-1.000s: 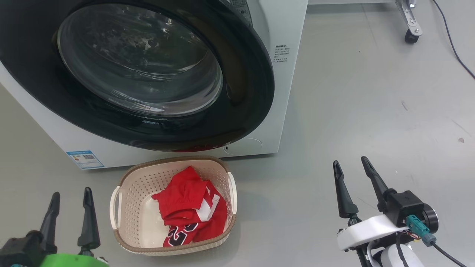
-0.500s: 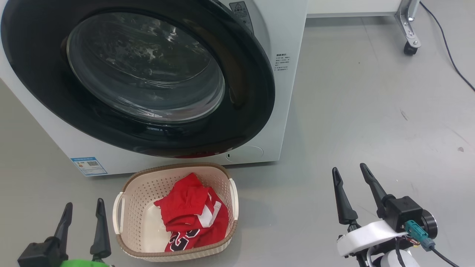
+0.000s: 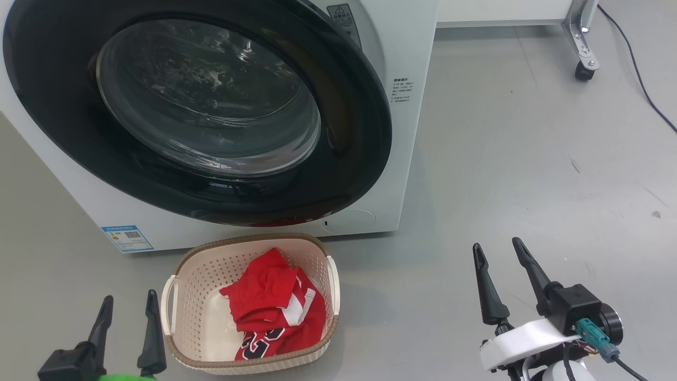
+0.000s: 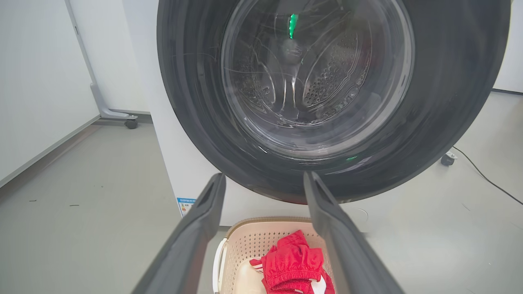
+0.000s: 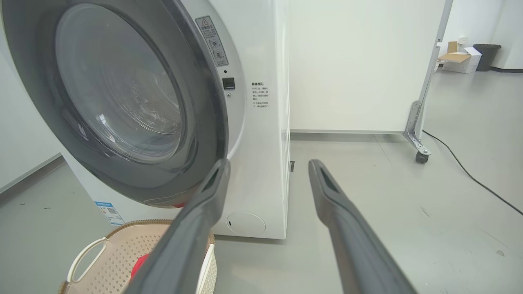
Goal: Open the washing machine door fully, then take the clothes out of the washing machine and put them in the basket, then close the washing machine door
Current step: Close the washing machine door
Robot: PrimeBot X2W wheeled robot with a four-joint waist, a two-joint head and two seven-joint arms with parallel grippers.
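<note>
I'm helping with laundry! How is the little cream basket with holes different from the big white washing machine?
The small cream perforated plastic basket is low and open on top; the large white front-loading washing machine is a much bigger box with a round glossy black door across its front. The basket holds the red clothes; through the washing machine's glass no clothes show. Both stand on the grey floor.
</note>
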